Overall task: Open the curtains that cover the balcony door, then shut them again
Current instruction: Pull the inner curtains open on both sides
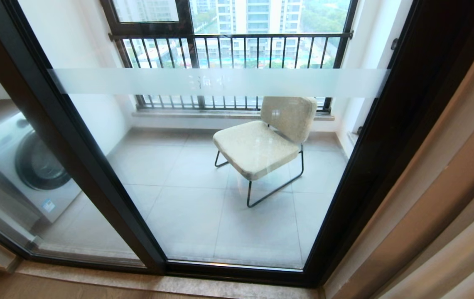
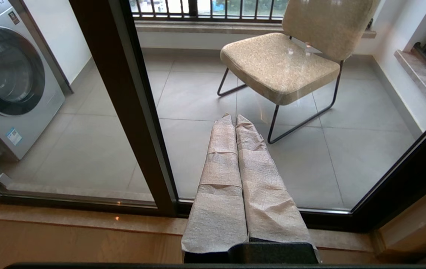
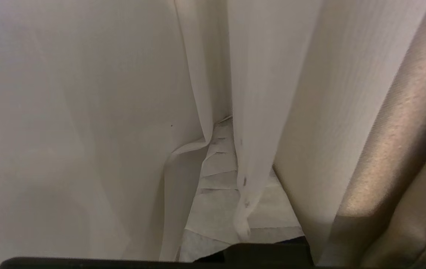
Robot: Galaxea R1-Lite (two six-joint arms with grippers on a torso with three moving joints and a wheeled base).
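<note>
The balcony door [image 1: 203, 174] fills most of the frame: glass panels in dark metal frames, one frame member running diagonally from the upper left to the bottom centre. A frosted horizontal band [image 1: 220, 82] with small characters crosses the glass in the upper part of the frame. The curtains [image 1: 440, 207] occupy the right edge as greyish-beige folds, leaving the glass uncovered. Behind the glass, a beige chair [image 1: 264, 143] on a thin black frame stands on grey floor tiles right of centre. A washing machine [image 1: 25, 166] stands at the left edge. A black-railed window [image 1: 228, 54] spans the top centre.
</note>
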